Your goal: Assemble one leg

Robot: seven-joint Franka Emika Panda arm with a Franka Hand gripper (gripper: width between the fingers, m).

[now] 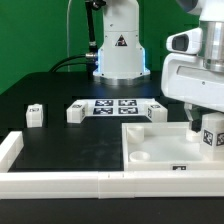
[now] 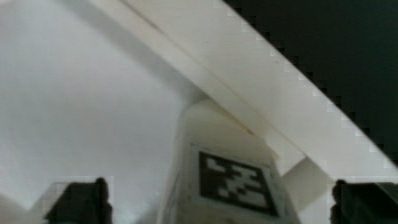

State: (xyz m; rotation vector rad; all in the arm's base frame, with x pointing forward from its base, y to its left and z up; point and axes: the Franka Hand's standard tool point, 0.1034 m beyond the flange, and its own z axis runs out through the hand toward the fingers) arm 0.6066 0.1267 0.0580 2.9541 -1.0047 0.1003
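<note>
A leg (image 1: 212,138), a small chunky white block with a black-and-white tag, stands upright at the white panel's (image 1: 160,148) corner at the exterior view's right. My gripper (image 1: 206,128) hangs over it. In the wrist view the leg (image 2: 228,170) sits between the two dark fingers (image 2: 75,202), with a gap on each side, so my gripper (image 2: 219,202) is open around it and not touching it. The panel (image 2: 89,100) fills most of that view. Three more legs (image 1: 34,115) (image 1: 75,113) (image 1: 160,110) lie on the black table.
The marker board (image 1: 115,107) lies in front of the robot base (image 1: 120,55). Long white rim bars run along the front (image 1: 70,181) and the exterior view's left (image 1: 10,150). The panel has round recesses (image 1: 141,156).
</note>
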